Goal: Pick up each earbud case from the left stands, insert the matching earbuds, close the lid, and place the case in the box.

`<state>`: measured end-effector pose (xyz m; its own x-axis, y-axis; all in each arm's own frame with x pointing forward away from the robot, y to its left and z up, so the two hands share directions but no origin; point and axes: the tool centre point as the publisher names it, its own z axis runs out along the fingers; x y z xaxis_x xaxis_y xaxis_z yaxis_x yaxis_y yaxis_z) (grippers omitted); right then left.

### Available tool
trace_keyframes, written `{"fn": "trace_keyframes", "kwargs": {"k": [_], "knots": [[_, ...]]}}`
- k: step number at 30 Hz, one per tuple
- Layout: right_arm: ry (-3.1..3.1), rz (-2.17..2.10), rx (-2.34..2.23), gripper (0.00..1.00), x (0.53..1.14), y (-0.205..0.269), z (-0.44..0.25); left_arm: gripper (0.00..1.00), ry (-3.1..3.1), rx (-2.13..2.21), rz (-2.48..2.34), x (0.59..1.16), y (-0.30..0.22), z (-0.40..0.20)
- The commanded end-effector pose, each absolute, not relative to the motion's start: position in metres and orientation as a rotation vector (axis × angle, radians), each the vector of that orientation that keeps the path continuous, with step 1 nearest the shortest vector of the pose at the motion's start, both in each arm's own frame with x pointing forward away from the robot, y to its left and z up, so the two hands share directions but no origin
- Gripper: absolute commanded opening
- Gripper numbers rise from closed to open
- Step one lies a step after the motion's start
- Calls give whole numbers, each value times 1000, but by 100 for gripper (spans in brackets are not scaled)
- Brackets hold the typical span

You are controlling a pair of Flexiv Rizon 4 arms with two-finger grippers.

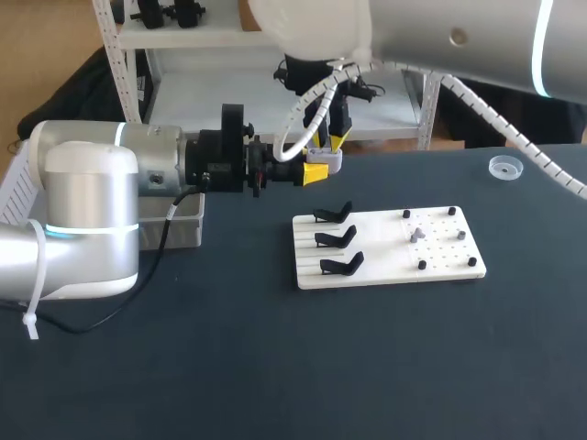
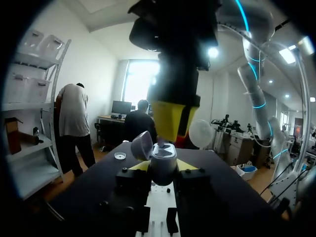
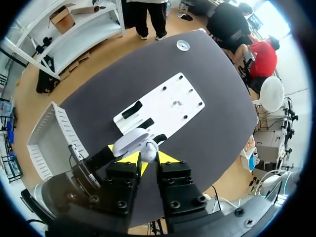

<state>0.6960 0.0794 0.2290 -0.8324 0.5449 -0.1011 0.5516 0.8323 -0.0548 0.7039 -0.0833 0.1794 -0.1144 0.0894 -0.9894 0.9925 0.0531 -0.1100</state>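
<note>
Clamped in left gripper [image 2: 163, 167] mid-air: open-lid earbud case [image 2: 163, 157], right gripper [image 2: 170, 133] just at its 12 o'clock, grip unreadable; likely earbud insertion, next needing straight seating, lid closing, then box [image 1: 188, 222] at 8 o'clock.

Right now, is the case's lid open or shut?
Open: the lid stands swung up beside the case, leaving its top uncovered.

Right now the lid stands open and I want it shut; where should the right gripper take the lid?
Probably its free upper edge, from above: the lid stands tilted up off the earbud case, whose sides the left gripper clamps.
</note>
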Motion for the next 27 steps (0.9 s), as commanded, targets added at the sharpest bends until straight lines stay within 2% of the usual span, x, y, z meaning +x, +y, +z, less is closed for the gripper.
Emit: {"fn": "trace_keyframes", "kwargs": {"k": [1, 11, 12, 14, 15, 20, 22, 27], "knots": [[2928, -122, 877, 0, 694, 79, 225, 0, 1381, 1183, -1209, 703, -83, 179], [2939, -124, 876, 0, 691, 79, 221, 0, 1381, 1183, -1209, 703, -83, 179], [2939, -122, 877, 4, 691, 78, 221, 0, 1381, 1183, -1209, 703, -83, 179], [2939, -118, 877, 25, 690, 78, 223, 0, 1381, 1183, -1209, 703, -83, 179], [2939, -115, 876, 29, 689, 78, 224, 0, 1381, 1183, -1209, 703, -83, 179], [2934, -100, 859, 26, 684, 78, 231, 0, 1381, 1183, -1209, 703, -83, 179], [2936, -76, 857, 20, 680, 77, 235, 0, 1381, 1183, -1209, 703, -83, 179], [2894, -40, 851, 30, 672, 71, 239, 0, 1381, 1183, -1209, 703, -83, 179]]}}
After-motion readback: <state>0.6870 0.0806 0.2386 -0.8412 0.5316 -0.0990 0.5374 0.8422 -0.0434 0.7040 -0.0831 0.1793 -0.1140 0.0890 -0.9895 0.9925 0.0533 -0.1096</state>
